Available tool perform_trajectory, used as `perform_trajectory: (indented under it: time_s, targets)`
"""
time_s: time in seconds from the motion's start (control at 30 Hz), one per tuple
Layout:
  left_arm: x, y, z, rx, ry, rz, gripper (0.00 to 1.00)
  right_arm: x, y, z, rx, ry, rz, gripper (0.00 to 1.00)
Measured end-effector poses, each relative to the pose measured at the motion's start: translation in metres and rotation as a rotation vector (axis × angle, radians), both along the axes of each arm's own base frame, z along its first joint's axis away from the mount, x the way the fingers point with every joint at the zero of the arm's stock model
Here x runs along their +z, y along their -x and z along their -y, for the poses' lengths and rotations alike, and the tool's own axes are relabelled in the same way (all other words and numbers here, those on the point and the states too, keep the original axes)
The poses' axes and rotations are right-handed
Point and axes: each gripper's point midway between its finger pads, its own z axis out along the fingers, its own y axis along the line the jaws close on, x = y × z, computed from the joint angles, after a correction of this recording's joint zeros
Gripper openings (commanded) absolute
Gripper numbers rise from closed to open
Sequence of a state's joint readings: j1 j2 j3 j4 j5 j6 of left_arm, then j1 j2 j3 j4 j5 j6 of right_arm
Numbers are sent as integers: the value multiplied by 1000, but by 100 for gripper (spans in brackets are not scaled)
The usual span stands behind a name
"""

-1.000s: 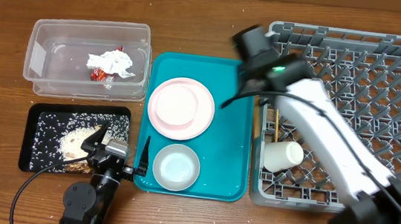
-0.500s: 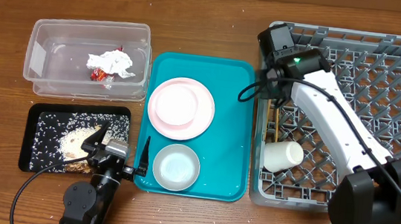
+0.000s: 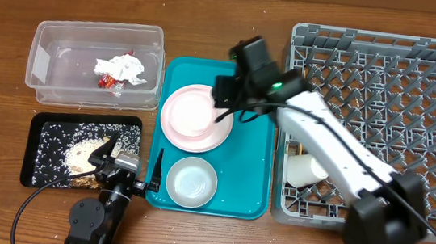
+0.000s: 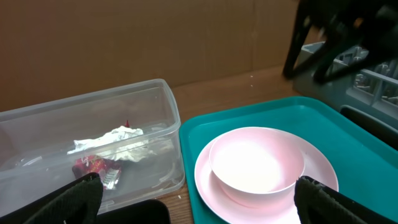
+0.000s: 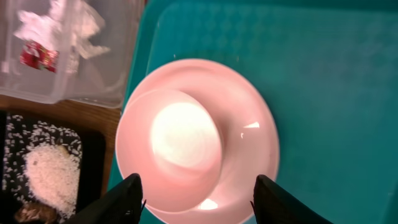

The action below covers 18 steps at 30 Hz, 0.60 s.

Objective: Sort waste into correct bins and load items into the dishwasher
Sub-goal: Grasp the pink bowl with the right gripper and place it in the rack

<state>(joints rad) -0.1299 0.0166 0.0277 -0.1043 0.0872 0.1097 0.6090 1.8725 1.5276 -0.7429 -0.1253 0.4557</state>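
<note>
While the left fingers idle spread at the near corner of the teal plastic serving tray, the right fingers, released and empty, have swung back above the round pale pink bowl farther along it, likely loaded next.

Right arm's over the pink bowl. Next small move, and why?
Probably lower the right gripper onto the pink bowl's right rim, then close. Its jaws stand open and empty, still well above that rim and the teal tray. The bowl is not yet loaded, while the cup already lies in the dish rack.
</note>
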Motion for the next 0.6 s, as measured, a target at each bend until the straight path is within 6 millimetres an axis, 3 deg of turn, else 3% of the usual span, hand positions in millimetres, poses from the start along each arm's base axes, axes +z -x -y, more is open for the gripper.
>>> perform_trajectory:
  time_s: [0.07,0.13,0.17,0.23,0.3,0.5,0.6]
  targets:
    - [0,0,0,0,0,0,100,-24,4,-9,-15,21,-41,56]
    - [0,0,0,0,0,0,100,-49,7,-11,-30,51,-86,46]
    - [0,0,0,0,0,0,100,-62,9,-10,-42,68,-110,40]
    - [0,0,0,0,0,0,100,-87,13,-8,-62,95,-161,7]
    - [0,0,0,0,0,0,100,-102,18,-6,-80,112,-205,4]
    - [0,0,0,0,0,0,100,-95,20,6,-120,128,-225,4]
    - [0,0,0,0,0,0,100,-69,8,32,-183,151,-170,4]
